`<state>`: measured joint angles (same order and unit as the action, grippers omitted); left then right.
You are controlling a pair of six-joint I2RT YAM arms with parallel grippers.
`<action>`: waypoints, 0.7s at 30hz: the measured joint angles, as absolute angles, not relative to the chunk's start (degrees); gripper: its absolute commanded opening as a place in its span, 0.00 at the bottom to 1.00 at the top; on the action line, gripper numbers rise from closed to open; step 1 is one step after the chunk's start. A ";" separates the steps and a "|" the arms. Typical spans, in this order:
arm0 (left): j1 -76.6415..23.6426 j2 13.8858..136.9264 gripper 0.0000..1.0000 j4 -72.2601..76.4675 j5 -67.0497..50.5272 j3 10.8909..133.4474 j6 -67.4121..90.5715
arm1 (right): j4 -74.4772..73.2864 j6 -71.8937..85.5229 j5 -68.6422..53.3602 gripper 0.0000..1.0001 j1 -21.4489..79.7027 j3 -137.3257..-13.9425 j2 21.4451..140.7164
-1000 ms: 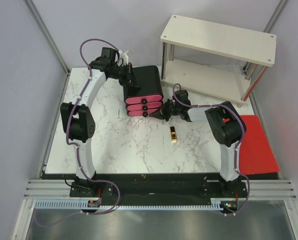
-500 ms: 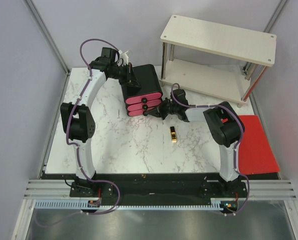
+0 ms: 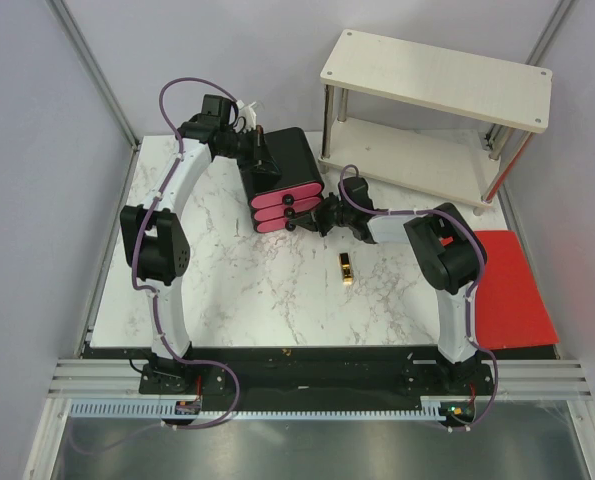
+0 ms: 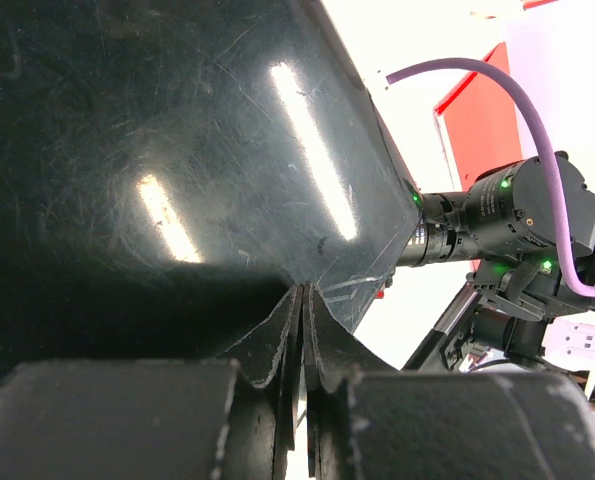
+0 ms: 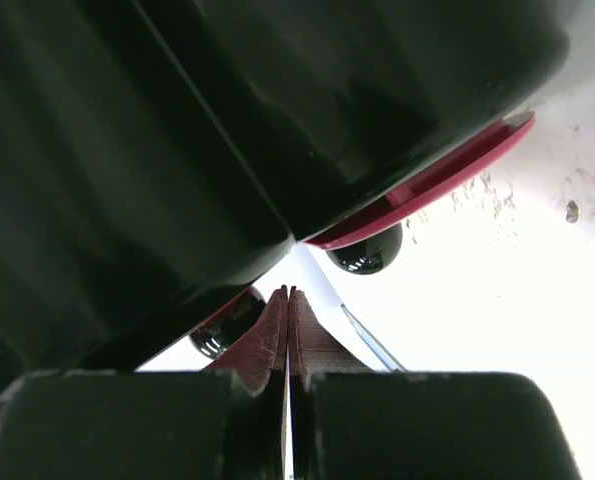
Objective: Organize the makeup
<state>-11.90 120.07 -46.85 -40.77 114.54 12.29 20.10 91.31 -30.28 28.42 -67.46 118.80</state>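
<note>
- The right gripper [image 5: 288, 295] is fully closed: its two fingers [image 5: 267, 330] lie flat against each other and hold nothing.
- Its tip sits just in front of the box's [image 3: 292, 158] pink drawers [image 3: 285, 205], at their middle.
- In the right wrist view, two round black knobs [image 5: 367, 250] flank the tip. One is just to the left and one just above right. Whether the tip touches either cannot be told.
- The left gripper [image 4: 303, 295] is narrow: its fingers [image 4: 272, 335] are drawn together with only a thin slit between them.
- Its tip meets the glossy black top of the box. Whether it pinches any edge cannot be told.
- In the top view, the left gripper [image 3: 260, 158] is on top of the box. The right gripper [image 3: 323, 216] is at the middle of the near side.
- The box stands far of centre on the table [image 3: 227, 290], with its three drawers facing near and all pushed in.
- The tube [image 3: 347, 269], gold and black, lies flat on the table, near of the right gripper and apart from it. It is outside the box.
- A shelf [image 3: 437, 80] stands at the far right, just beside the box.
- A red mat [image 3: 512, 290] lies at the right table edge.
</note>
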 measured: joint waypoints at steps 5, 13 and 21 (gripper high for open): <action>-11.86 120.05 0.09 -46.76 -40.80 114.43 12.32 | 19.66 91.18 -28.34 0.00 28.75 -67.66 118.74; -11.86 119.98 0.09 -46.63 -40.82 114.32 12.32 | 16.05 88.71 -26.87 0.15 28.77 -68.12 117.14; -11.86 119.94 0.09 -46.52 -40.84 114.19 12.32 | 14.41 85.43 -27.03 0.55 28.77 -65.19 115.33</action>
